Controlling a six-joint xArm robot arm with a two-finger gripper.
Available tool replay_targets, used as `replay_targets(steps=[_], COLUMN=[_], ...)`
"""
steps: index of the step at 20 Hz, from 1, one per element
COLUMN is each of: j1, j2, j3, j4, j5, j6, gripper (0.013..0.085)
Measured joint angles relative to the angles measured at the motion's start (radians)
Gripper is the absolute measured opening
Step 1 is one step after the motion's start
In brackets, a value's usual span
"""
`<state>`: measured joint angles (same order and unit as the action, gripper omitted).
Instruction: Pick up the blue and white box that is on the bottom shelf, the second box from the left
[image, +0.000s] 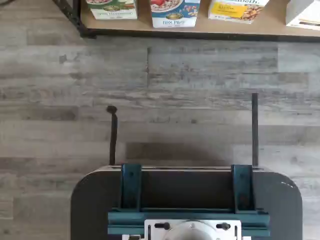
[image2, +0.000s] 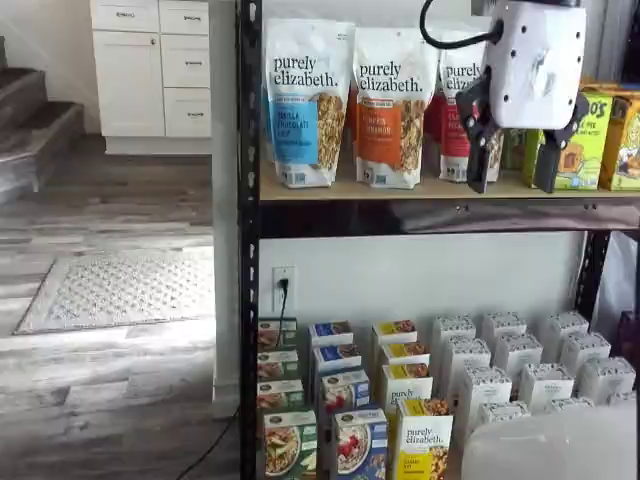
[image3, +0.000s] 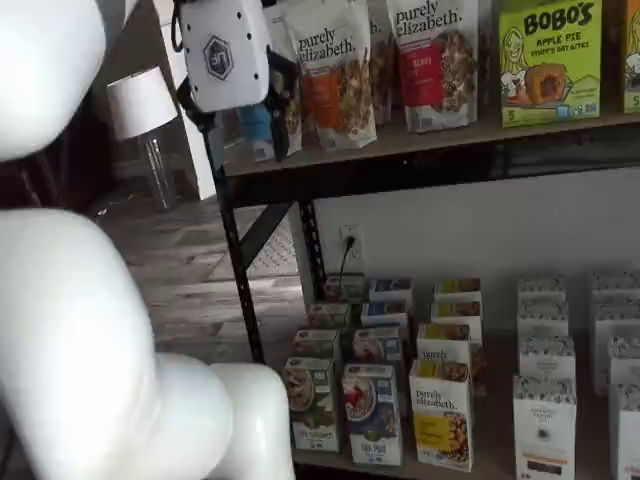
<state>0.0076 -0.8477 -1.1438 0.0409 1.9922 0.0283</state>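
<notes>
I see grey wood-plank flooring (image: 150, 100), a white drawer cabinet (image2: 150, 70), a pale textured mat (image2: 115, 290), grey steps (image2: 35, 125) and a white wall outlet (image2: 284, 287).

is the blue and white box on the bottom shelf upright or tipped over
Upright. The blue and white box stands on its base at the front of the bottom shelf, face forward, level with neighbouring cartons.

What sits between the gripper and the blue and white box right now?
In both shelf views only open air separates the open gripper from the blue and white box below.
</notes>
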Motion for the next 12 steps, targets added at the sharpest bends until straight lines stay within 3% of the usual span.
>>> replay_targets(steps=[5,12], j1=[-0.039,-0.021], j2=[-0.038,-0.038], j3=[0.034,0.047], j4=[0.039,0.01], j5=[-0.06,-0.068], j6=[-0.026,-0.019], gripper=[0.085,0.085])
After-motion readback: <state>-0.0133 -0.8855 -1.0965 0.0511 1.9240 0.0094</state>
